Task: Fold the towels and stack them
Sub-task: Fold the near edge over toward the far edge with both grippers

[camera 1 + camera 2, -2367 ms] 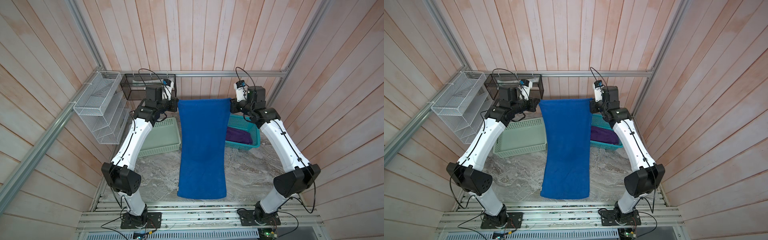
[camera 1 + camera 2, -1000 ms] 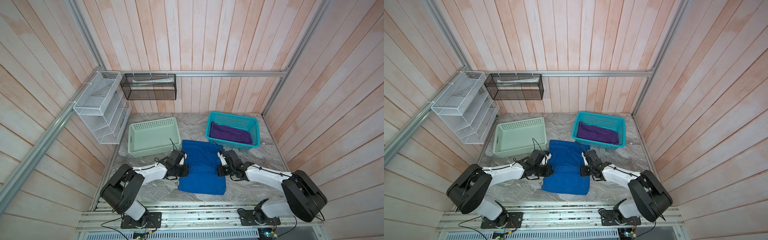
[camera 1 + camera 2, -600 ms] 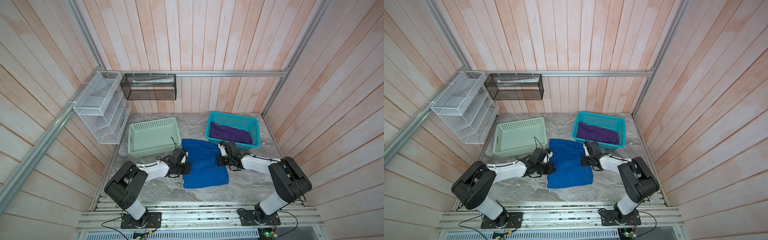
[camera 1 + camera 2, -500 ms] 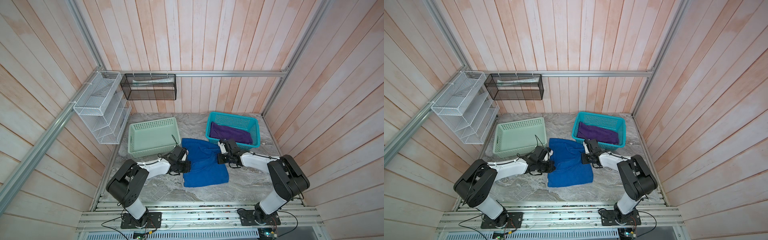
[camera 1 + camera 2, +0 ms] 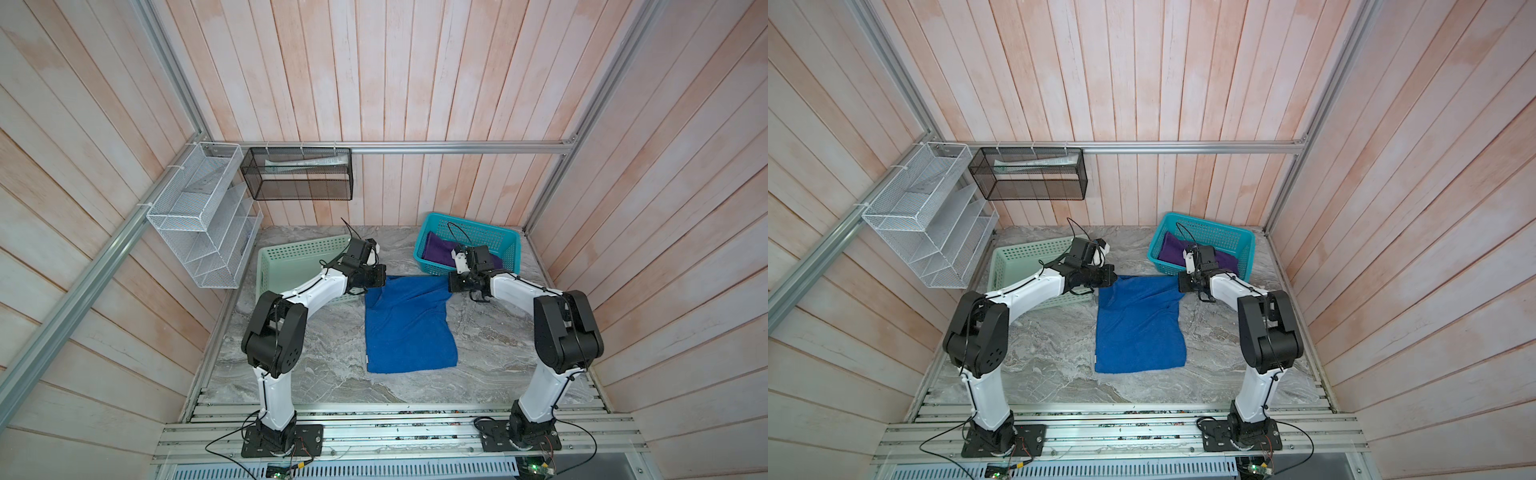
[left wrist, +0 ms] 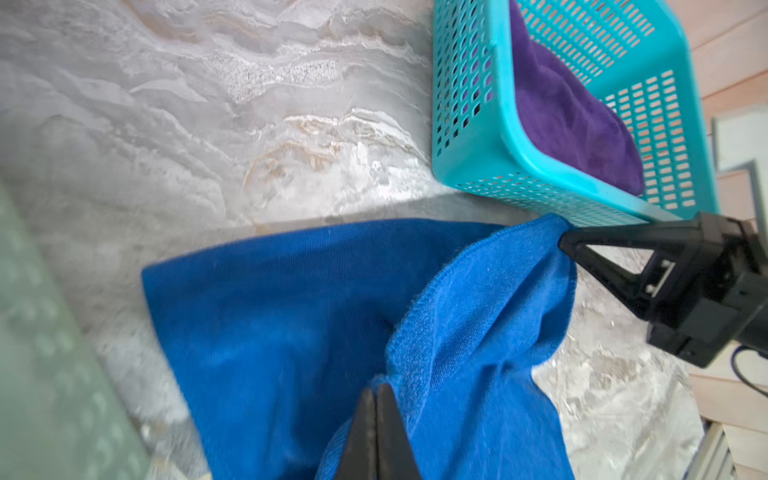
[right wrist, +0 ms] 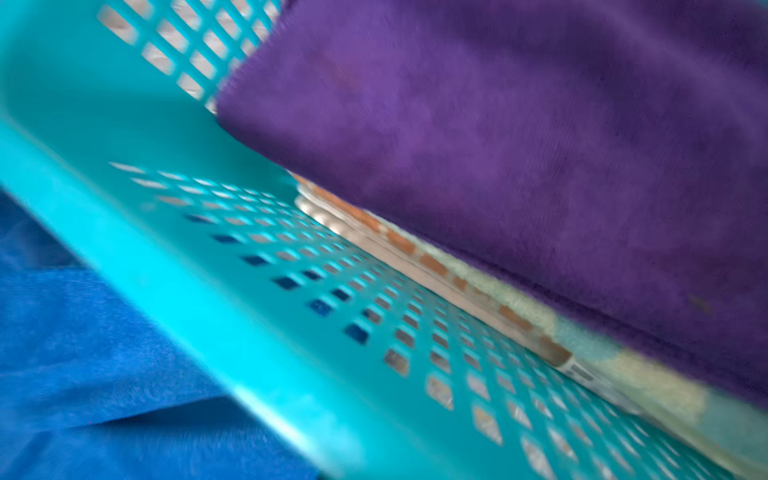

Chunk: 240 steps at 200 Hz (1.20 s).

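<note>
A royal blue towel [image 5: 409,332] lies doubled on the marble table, shown in both top views. My left gripper [image 5: 376,283] is shut on its far left corner; the left wrist view shows the closed jaws pinching the hem [image 6: 376,390]. My right gripper [image 5: 451,286] is shut on the far right corner, seen pinching it in the left wrist view [image 6: 565,243]. Both corners are held slightly off the table. A purple towel [image 5: 436,254] lies in the teal basket [image 5: 498,243]. In the right wrist view, an orange-peach towel [image 7: 432,266] and a teal and pale-yellow towel [image 7: 623,365] lie under the purple one.
A mint-green basket [image 5: 299,259] sits at the back left, partly under my left arm. The teal basket stands just behind my right gripper. A white wire rack [image 5: 199,216] and a black mesh shelf [image 5: 299,174] hang on the walls.
Both grippers have carried the towel's corners from high up down to the table front, then back toward the baskets. The towel has slid backward. Both elbows have risen.
</note>
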{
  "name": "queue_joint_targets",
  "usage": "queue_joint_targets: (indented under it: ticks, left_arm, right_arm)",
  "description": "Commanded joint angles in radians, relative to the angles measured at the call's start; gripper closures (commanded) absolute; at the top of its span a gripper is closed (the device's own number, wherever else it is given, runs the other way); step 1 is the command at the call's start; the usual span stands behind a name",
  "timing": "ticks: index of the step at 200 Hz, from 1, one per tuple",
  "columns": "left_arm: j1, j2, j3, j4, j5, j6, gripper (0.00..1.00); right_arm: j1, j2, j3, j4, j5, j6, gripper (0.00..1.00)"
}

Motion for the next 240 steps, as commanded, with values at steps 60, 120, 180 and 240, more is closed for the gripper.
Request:
queue_joint_targets:
  ticks: [60, 120, 180, 240]
  left_arm:
    - [0.092, 0.08, 0.346, -0.148, -0.013, 0.108, 1.0]
    - [0.174, 0.06, 0.566, -0.227, -0.005, 0.168, 1.0]
    - [0.19, 0.042, 0.618, -0.251, 0.003, 0.181, 1.0]
    - [0.179, -0.18, 0.179, -0.103, 0.06, 0.127, 1.0]
  right_arm:
    - [-0.024, -0.049, 0.205, -0.026, -0.052, -0.038, 1.0]
    - [-0.024, -0.057, 0.413, -0.039, -0.041, -0.058, 1.0]
    - [-0.024, -0.045, 0.565, -0.1, -0.044, -0.103, 1.0]
    - [-0.015, -0.207, 0.246, -0.071, -0.098, -0.061, 1.0]
